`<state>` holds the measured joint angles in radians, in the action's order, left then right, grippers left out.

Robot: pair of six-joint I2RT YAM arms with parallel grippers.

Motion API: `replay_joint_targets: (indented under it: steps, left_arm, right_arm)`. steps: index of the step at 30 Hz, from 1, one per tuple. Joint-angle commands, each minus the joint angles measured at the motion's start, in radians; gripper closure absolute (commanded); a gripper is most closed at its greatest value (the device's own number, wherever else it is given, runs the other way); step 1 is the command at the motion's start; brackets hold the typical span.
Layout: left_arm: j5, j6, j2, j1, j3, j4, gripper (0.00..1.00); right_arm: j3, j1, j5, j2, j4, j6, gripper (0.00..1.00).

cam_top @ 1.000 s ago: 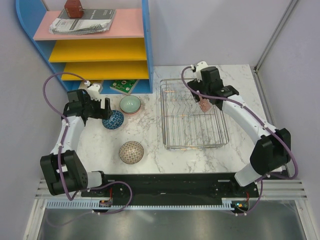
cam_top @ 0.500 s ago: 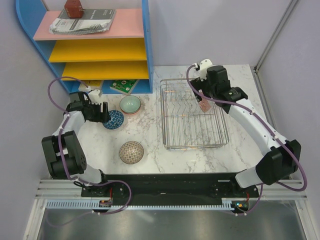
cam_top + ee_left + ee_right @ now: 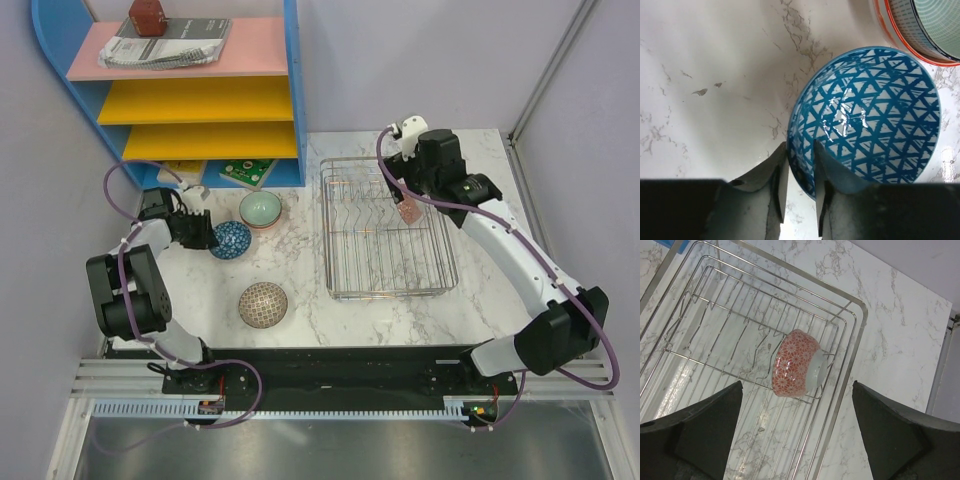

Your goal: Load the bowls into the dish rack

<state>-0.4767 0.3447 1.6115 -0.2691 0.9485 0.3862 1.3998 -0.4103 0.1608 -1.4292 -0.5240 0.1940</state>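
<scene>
My left gripper (image 3: 800, 150) (image 3: 205, 235) is shut on the dark blue patterned bowl (image 3: 865, 115) (image 3: 232, 240), with one finger inside the rim and one outside. The bowl rests upright on the marble table. A pale green bowl (image 3: 261, 209) (image 3: 925, 25) stands just behind it, nested in an orange-rimmed one. Nearer the front edge sits a beige mesh bowl (image 3: 263, 304). A red-and-white bowl (image 3: 796, 369) (image 3: 408, 212) leans on its side among the tines of the dish rack (image 3: 835, 410) (image 3: 388, 294). Above it hovers my right gripper (image 3: 797, 385) (image 3: 408, 198), open wide and holding nothing.
A blue shelf unit (image 3: 200, 100) with pink and yellow shelves stands at the back left, close behind the bowls. A green patterned item (image 3: 247, 172) lies under its lowest shelf. Grey partition walls close in both sides of the table.
My left gripper has slid in onto the blue bowl's rim and shut on it. The right arm has drawn slightly back over the rack, still open.
</scene>
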Motion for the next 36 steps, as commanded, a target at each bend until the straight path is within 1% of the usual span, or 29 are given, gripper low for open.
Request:
replay_joint_targets:
  steps: [1,2,5,6,7,11,18,21,24,25,28,29,31,32,34,35,36]
  left_arm:
    - [-0.053,0.027,0.022,-0.004,0.024,-0.014,0.71]
    - [-0.056,0.027,0.024,-0.004,0.024,-0.010,0.77]
    - [-0.060,0.025,0.025,-0.004,0.026,-0.007,0.86]
    - [-0.059,0.027,0.022,-0.004,0.026,-0.007,0.94]
    - [-0.060,0.025,0.019,-0.004,0.027,-0.007,0.97]
    - [-0.050,0.027,-0.004,-0.005,0.026,-0.001,0.98]
    - [-0.066,0.040,-0.149,-0.009,0.052,0.058,0.98]
    - [-0.117,0.036,-0.202,-0.007,0.096,0.112,0.98]
    - [-0.184,0.028,-0.239,-0.001,0.169,0.164,0.98]
    - [-0.200,0.028,-0.248,0.004,0.180,0.172,0.98]
    - [-0.229,0.017,-0.291,0.047,0.211,0.181,0.98]
    - [-0.230,0.014,-0.309,0.088,0.216,0.181,0.98]
    - [-0.232,0.013,-0.320,0.137,0.239,0.180,0.98]
    - [-0.232,0.011,-0.323,0.190,0.248,0.181,0.98]
    - [-0.227,0.007,-0.318,0.244,0.285,0.169,0.98]
    - [-0.223,0.001,-0.317,0.305,0.298,0.165,0.98]
    - [-0.217,-0.004,-0.303,0.332,0.327,0.161,0.98]
  right_arm:
    - [0.047,-0.002,-0.026,0.041,-0.004,-0.021,0.02]
    - [0.047,-0.002,-0.029,0.041,-0.004,-0.022,0.02]
    - [0.048,-0.002,-0.038,0.046,-0.007,-0.027,0.02]
    - [0.050,-0.002,-0.041,0.047,-0.007,-0.028,0.02]
    - [0.050,-0.002,-0.044,0.049,-0.007,-0.031,0.02]
    - [0.051,-0.001,-0.060,0.050,-0.010,-0.039,0.02]
    - [0.068,-0.001,-0.136,0.039,-0.021,-0.064,0.02]
    - [0.077,-0.001,-0.204,0.024,-0.024,-0.090,0.02]
    - [0.087,-0.001,-0.308,0.015,-0.024,-0.119,0.02]
    - [0.090,-0.001,-0.367,0.012,-0.024,-0.139,0.02]
    - [0.102,-0.001,-0.443,0.001,-0.024,-0.165,0.02]
    - [0.108,-0.001,-0.492,-0.005,-0.024,-0.185,0.02]
    - [0.110,0.002,-0.542,-0.023,-0.024,-0.194,0.02]
    - [0.110,0.007,-0.605,-0.031,-0.024,-0.230,0.02]
    - [0.105,0.019,-0.668,-0.056,-0.021,-0.252,0.02]
    - [0.094,0.025,-0.738,-0.063,-0.016,-0.275,0.02]
    - [0.087,0.033,-0.777,-0.076,-0.007,-0.295,0.02]
